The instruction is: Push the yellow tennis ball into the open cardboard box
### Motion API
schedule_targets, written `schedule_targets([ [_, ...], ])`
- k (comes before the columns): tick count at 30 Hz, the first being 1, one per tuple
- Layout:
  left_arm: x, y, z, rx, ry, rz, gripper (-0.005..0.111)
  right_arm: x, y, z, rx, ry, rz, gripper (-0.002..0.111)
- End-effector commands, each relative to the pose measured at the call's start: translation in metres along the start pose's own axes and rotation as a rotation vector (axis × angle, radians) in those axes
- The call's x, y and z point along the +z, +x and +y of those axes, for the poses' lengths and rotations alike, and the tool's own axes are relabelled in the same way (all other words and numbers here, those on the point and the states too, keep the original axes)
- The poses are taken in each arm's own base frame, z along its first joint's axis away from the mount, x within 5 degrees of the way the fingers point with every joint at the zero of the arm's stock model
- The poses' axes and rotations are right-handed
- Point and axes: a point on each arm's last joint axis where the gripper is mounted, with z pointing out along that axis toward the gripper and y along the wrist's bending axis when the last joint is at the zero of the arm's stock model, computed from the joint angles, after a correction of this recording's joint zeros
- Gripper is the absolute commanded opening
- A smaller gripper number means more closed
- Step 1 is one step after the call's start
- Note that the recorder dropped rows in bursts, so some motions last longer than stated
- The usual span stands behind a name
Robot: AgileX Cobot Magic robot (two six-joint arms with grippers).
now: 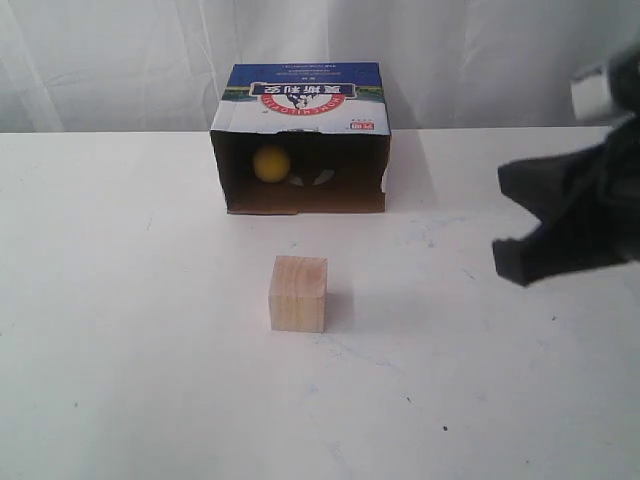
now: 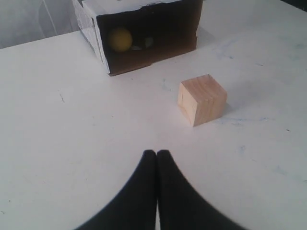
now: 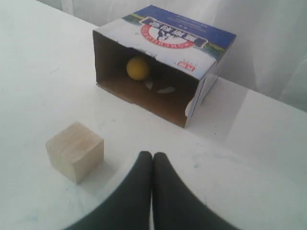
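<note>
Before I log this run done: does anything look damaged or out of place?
Nothing serious. The yellow tennis ball sits inside the open cardboard box, which looks undamaged. The wooden cube stands flat in front of it, apart. One oddity: pale patches inside the box beside the ball; I cannot tell what they are.

Black tapered jaws, black arm [image 1: 590, 215], pale grey link [image 1: 600, 88]

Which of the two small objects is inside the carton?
The yellow tennis ball sits within the open brown cardboard box; the pale wooden cube stands outside.
</note>
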Motion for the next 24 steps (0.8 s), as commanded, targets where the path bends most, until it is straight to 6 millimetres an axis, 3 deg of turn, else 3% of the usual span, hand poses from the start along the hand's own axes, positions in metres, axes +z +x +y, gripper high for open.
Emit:
schedule_targets([
  [1, -0.006, 0.014, -0.004, -0.051, 0.025, 0.000, 0.000, -0.015, 0.032, 0.003, 0.040, 0.022, -0.009, 0.000],
  [5, -0.006, 0.021, -0.005, -0.048, 0.030, 0.011, 0.000, -0.024, 0.047, 0.005, 0.093, 0.039, -0.041, 0.000],
  [12, -0.006, 0.021, -0.006, -0.039, 0.035, 0.018, 0.000, -0.036, 0.046, 0.007, 0.171, 0.030, -0.083, 0.000],
  [24, -0.006, 0.021, -0.005, -0.039, 0.033, 0.015, 0.000, -0.036, 0.046, 0.007, 0.171, 0.029, -0.082, 0.000],
])
